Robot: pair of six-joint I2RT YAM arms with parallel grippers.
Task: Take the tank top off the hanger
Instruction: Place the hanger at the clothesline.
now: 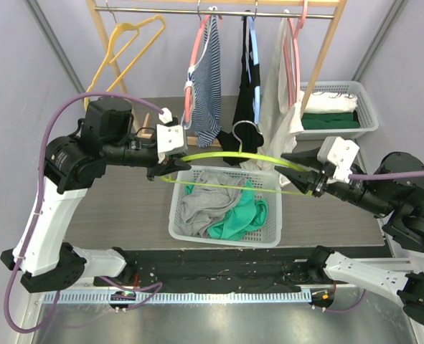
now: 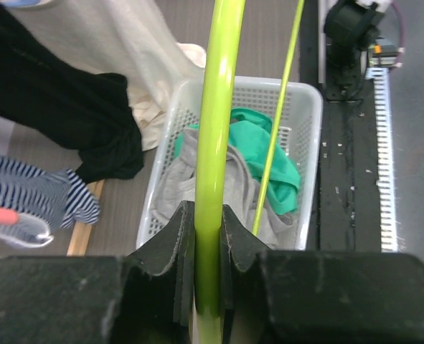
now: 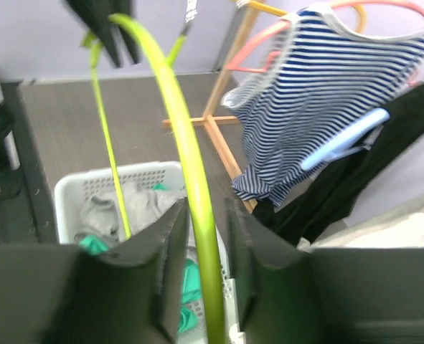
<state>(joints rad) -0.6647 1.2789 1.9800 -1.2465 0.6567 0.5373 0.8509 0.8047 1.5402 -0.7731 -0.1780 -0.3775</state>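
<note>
Left side: the left claw [image 1: 163, 172] is closed on the left end of a lime-green hanger [image 1: 226, 154]. The left wrist view shows both fingers pressed against the hanger's thick bar [image 2: 215, 107], with no gap.

Centre: the hanger is held roughly level between the two arms, above a white basket [image 1: 177, 211] standing on the tabletop [image 1: 125, 215]. Its bar and thin lower wire are exposed along their length. In the basket lie a gray garment [image 1: 204, 201] and a green garment [image 1: 244, 215], crumpled together. I cannot tell whether either is a tank top.

On the rail behind, a striped tank top [image 1: 206, 86] hangs on a pink hanger [image 1: 191, 79], with a black garment [image 1: 247, 107] just to its right.

Right side: the right claw [image 1: 296, 172] is open around the hanger's other end. The right wrist view shows its fingers [image 3: 165, 244] close on either side of the bar [image 3: 186, 143], with a narrow gap on the right.
</note>
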